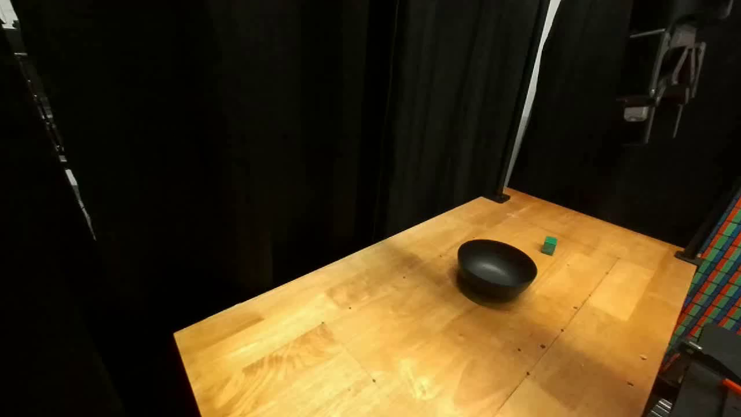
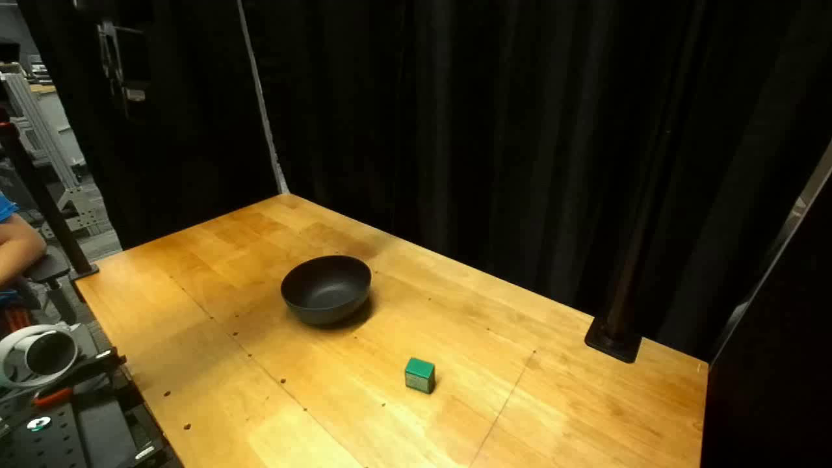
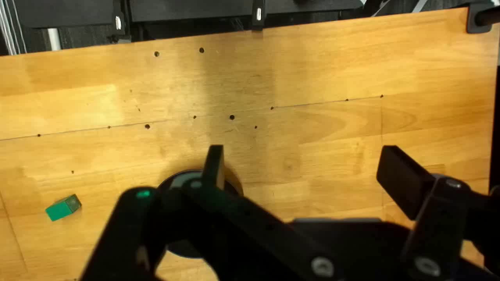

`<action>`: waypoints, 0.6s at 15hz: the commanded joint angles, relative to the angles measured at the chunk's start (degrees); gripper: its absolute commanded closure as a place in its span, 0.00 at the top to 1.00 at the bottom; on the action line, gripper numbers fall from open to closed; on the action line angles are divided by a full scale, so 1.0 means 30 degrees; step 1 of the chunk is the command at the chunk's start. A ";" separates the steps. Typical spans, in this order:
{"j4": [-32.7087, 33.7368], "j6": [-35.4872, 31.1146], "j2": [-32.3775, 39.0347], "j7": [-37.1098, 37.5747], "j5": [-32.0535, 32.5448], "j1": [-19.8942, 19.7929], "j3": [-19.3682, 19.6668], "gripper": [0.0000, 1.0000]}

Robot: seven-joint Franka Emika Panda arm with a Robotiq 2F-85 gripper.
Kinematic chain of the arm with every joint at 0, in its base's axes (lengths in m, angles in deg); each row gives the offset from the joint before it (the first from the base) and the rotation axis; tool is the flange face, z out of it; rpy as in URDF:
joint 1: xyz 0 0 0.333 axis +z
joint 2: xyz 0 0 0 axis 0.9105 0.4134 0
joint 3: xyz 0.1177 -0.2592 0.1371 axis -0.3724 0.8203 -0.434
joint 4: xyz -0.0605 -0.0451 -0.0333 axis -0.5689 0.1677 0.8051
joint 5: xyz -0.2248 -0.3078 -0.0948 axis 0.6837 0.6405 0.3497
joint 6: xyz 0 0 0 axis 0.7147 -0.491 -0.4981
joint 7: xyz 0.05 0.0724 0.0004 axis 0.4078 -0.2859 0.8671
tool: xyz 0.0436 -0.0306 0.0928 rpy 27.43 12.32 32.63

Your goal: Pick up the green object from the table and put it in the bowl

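The green object is a small block, bright green on top and darker on a side. It stands on the table (image 1: 370,341) beside the black bowl, in both exterior views (image 1: 549,245) (image 2: 420,375). In the wrist view the green object (image 3: 63,207) lies at the far left, well outside the jaws. The bowl (image 1: 496,269) sits upright and looks empty; it also shows in an exterior view (image 2: 328,290). In the wrist view the bowl (image 3: 187,249) is mostly hidden behind the left finger. My gripper (image 3: 302,164) is open, high above the table, with nothing between its fingers.
Black posts stand on the table's edges, one with a foot (image 2: 614,338). Black curtains (image 2: 494,130) hang behind. Dark equipment (image 2: 71,416) lines one side, with clamps (image 3: 258,15) at the edge. A person's arm (image 2: 19,247) shows beyond the table.
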 commanded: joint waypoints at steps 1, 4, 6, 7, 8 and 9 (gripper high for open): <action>0.0101 0.0038 0.0004 0.0000 0.0006 -0.0001 0.0003 1.00; 0.0225 0.0040 -0.0046 0.0000 0.0006 -0.0002 0.0002 1.00; -0.0200 -0.1226 0.0473 0.0134 0.0205 -0.0352 0.0189 1.00; -0.0339 -0.1963 0.1097 0.0381 0.0412 -0.0741 0.0422 1.00; -0.0538 -0.3183 0.2021 0.0801 0.0346 -0.1335 0.0904 1.00; -0.0720 -0.4320 0.2578 0.1216 0.0425 -0.1724 0.1152 1.00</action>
